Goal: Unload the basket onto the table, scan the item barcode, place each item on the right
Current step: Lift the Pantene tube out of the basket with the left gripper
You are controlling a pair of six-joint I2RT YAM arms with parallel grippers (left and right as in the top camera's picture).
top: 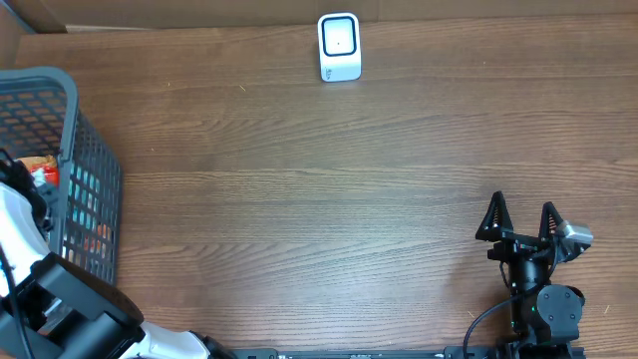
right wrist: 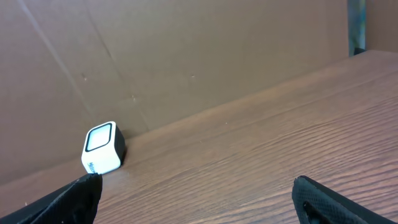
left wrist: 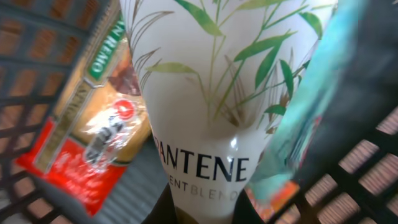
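**Station State: Bottle in Basket**

The shampoo bottle (left wrist: 205, 93) is inside the basket (top: 92, 184) at the left edge of the counter (top: 299, 199), beside a snack packet (left wrist: 87, 143). The left end effector, down in the basket, is clenched; whether it grasps anything cannot be told. The right end effector (top: 522, 219) is released near the front right corner. The scanner (top: 339, 46) sits at the far edge.

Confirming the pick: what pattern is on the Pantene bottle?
White with green bamboo-like leaves on the Pantene bottle, clearest in the left wrist view.
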